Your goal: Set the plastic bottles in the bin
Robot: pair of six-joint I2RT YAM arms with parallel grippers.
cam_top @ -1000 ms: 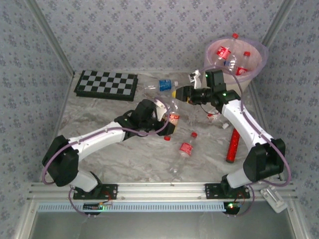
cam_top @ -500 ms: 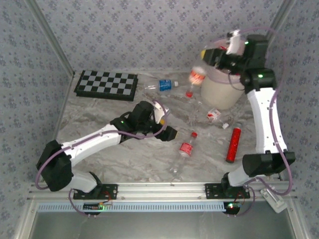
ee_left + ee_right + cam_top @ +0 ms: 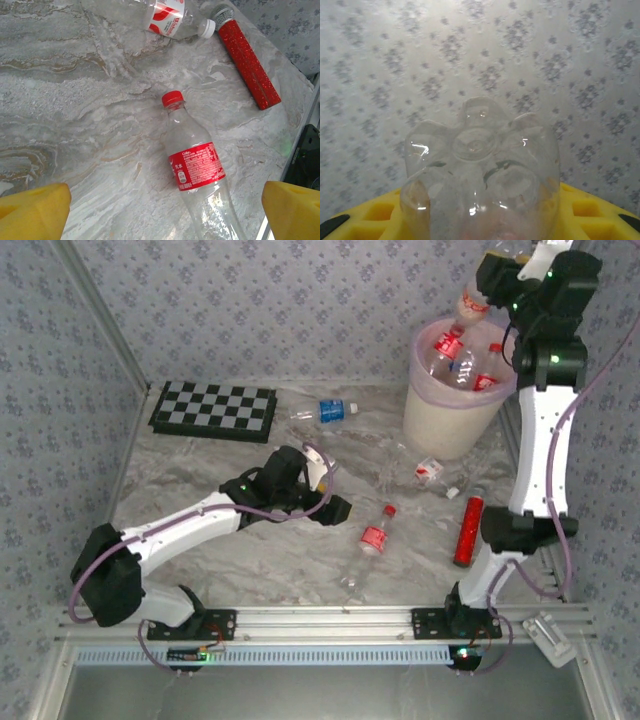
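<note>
L gripper [image 3: 164, 212]: jaws released, spread wide, nothing clasped. Yellow fingertips [image 3: 33, 210] are seen at both lower corners of the wrist view. Btw them, flat on the marble table [image 3: 65, 125], a red-cap bottle [image 3: 196, 167] is laid w/ its cap pointing away from the jaws. It is untouched. Bare marble is left free on the side away from the table edge. Further out, a red tube [image 3: 247, 62] is laid slanting, and the table edge runs just past it. Its grey end is just beside the cap of a white-cap bottle [image 3: 167, 15].

R gripper [image 3: 480, 227]: jaws clenched on a held bottle [image 3: 479, 170], clear, w/ its lobed base turned to the wrist cam. The patterned wall [image 3: 395, 60] is seen behind it. From above, this bottle is seen tilted neck-down, high over the far rim of the bin [image 3: 440, 425].

The bin is stood at the table's far R corner, close to the walls. Some binned bottles [image 3: 447, 343] are already seen inside. The clear white-cap bottle is laid near its base. A blue-label bottle [image 3: 325, 411] is laid btw bin and checkerboard [image 3: 213, 410]. The near-L part of the table, in front of the checkerboard, is crossed by the L arm alone.
</note>
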